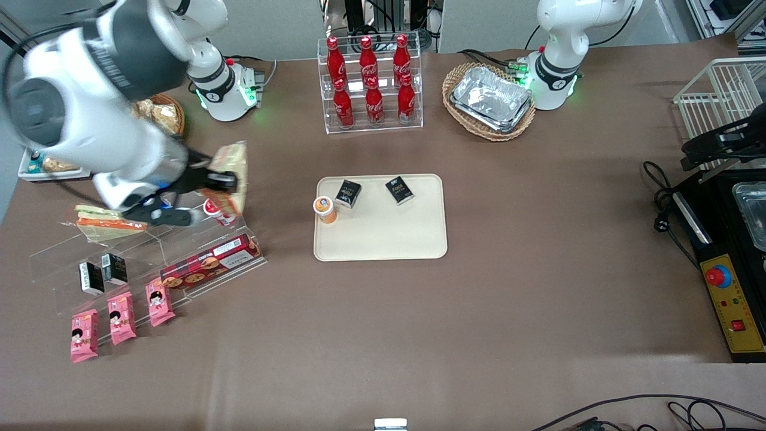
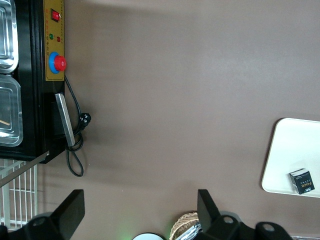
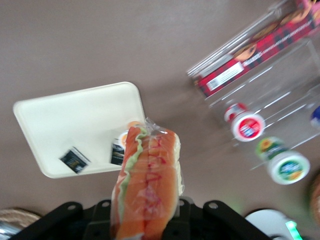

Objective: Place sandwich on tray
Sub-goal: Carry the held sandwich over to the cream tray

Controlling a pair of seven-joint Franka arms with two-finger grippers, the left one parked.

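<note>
Jaws pinching the clear-wrapped tan-bread wedge sandwich (image 1: 230,176) with orange-red filling, black two-finger gripper (image 1: 216,181) lifted above the clear acrylic stepped rack (image 1: 143,251), cream rectangular plastic tray (image 1: 383,236) well apart, toward the parked arm.

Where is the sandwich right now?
The sandwich is held in the gripper, lifted above the clear display rack toward the working arm's end, not yet over the tray.

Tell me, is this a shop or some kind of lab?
Likely a lab set up as a mock snack shop: cola bottles in a clear rack, the gripper holding the sandwich near the tray, plus an emergency-stop box.
</note>
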